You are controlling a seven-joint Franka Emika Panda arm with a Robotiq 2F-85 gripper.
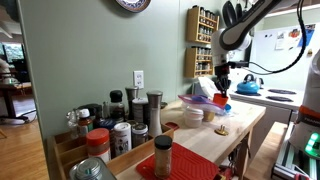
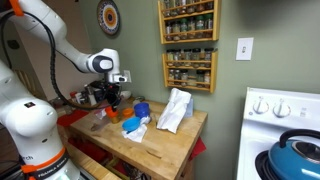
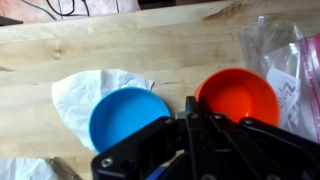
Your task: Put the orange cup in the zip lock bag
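Note:
The orange cup (image 3: 240, 92) fills the right of the wrist view, mouth up and empty. My gripper (image 3: 190, 108) is shut, with its fingers pinched on the cup's left rim. In both exterior views the gripper (image 1: 221, 82) (image 2: 114, 100) hangs low over the wooden table; there the cup is plainly visible in its fingers. The zip lock bag (image 3: 292, 60) lies crinkled just right of the cup, and it lies clear and pale on the table in an exterior view (image 2: 175, 110).
A blue bowl (image 3: 125, 115) sits on white paper (image 3: 72, 90) left of the cup. Spice jars (image 1: 120, 125) crowd one end of the table. A stove with a blue kettle (image 2: 295, 155) stands beside the table, to the right of the wall spice racks (image 2: 188, 40).

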